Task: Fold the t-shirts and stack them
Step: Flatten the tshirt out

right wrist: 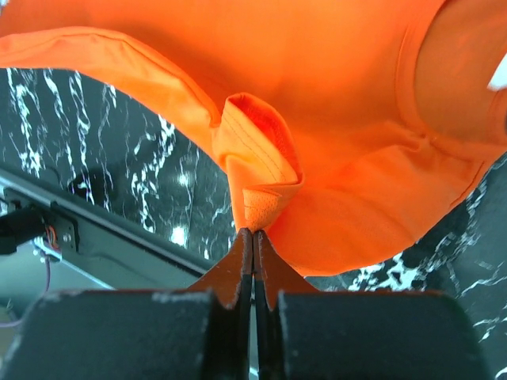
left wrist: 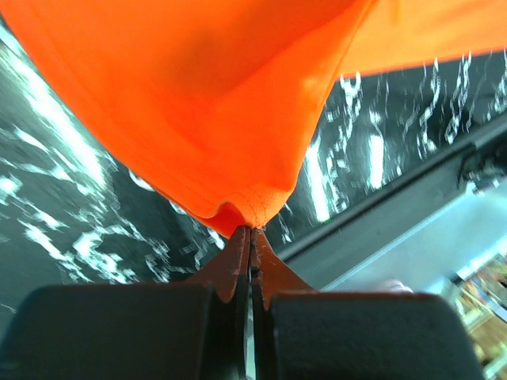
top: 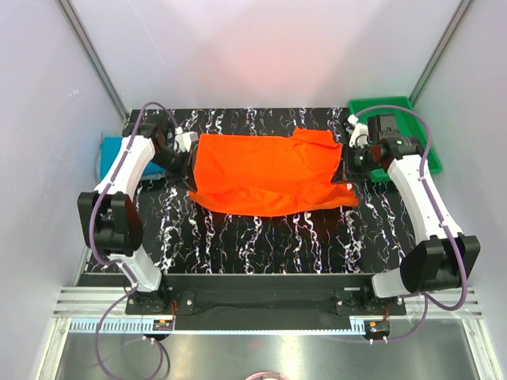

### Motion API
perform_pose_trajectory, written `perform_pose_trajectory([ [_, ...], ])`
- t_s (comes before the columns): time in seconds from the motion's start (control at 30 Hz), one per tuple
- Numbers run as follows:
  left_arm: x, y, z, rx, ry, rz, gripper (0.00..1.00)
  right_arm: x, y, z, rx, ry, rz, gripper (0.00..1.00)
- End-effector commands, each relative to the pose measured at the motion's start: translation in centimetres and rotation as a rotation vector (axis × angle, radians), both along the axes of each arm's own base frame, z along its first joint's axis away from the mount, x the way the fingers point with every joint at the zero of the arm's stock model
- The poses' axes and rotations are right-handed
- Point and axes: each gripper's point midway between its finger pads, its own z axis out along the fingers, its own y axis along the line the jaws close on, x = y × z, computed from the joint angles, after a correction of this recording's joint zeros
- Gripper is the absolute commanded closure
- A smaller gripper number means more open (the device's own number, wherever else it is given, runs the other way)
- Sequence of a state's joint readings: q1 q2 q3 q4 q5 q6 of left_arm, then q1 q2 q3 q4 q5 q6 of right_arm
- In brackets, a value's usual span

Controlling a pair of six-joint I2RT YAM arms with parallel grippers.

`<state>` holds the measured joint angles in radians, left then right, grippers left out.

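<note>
A: Where's the orange-red t-shirt (top: 265, 174)?
B: Spread across the marbled table (top: 261, 237), centre toward 12 o'clock — both side edges lifted.
A: Fingers?
B: The left gripper (left wrist: 251, 231) is pressed together on a shirt corner at 9 o'clock. The right gripper (right wrist: 253, 233) is pinching a bunched hem fold at 3 o'clock.
A: And the teal-blue t-shirt (top: 111, 150)?
B: Bunched at 10 o'clock by the table's edge, partly behind the left arm (top: 127, 166). The green tray (top: 400, 111) is at 1 o'clock — beside the right gripper.
</note>
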<state>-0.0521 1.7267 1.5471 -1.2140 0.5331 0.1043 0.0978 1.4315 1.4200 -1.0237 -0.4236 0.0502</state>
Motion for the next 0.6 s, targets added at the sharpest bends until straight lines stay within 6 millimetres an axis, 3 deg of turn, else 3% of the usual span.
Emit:
perform_pose_trajectory([
  [0.0,-2.8,-0.6,1.7,-0.056,0.009,-0.016,1.00,-2.2,0.1,-0.5,0.019,0.051,0.004,1.00],
  [0.13,-5.9,-0.1,0.0,-0.032,0.093,-0.028,1.00,-4.6,-0.1,-2.3,0.018,0.122,-0.005,1.00],
  [0.3,-6.1,0.3,0.9,-0.005,0.050,-0.027,1.00,-6.4,0.1,-3.5,0.044,0.169,-0.046,1.00],
  [0.43,-5.8,0.8,0.7,0.019,0.065,-0.038,1.00,-5.3,-1.5,-3.5,0.018,0.153,-0.118,1.00],
  [0.57,-4.5,2.4,-1.1,0.094,0.072,0.019,1.00,-3.4,-3.0,-4.3,0.006,0.145,-0.193,1.00],
])
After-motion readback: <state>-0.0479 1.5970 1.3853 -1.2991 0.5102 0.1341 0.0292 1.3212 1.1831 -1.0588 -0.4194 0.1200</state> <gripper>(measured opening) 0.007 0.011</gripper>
